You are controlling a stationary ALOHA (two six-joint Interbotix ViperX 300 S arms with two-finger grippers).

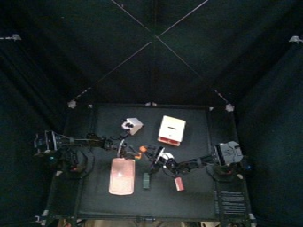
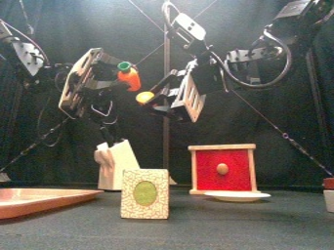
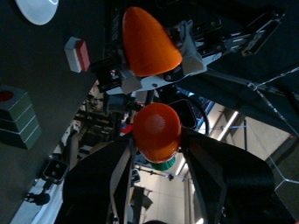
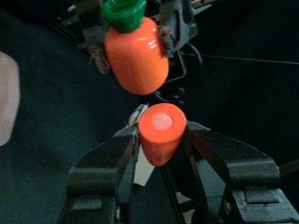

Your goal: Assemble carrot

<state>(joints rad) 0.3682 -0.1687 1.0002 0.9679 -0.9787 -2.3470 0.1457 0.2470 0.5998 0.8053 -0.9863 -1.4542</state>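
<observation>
The carrot is in two bright-orange pieces held in the air above the table's middle. My left gripper (image 3: 158, 147) is shut on the carrot's leafy half (image 3: 158, 129), which is the orange body with the green top (image 4: 136, 54). My right gripper (image 4: 162, 144) is shut on the carrot's pointed half (image 4: 162, 129), and its flat round end faces the leafy half. In the front view the leafy half (image 2: 127, 73) hangs just above and left of the pointed half (image 2: 146, 98). A small gap separates them.
A pale pink board (image 1: 122, 176) lies at the front left. A tan box (image 1: 174, 130) stands at the back, and in the front view it shows a red face (image 2: 222, 168) and sits by a white plate (image 2: 240, 196). A green-patterned block (image 2: 145, 192) stands in front.
</observation>
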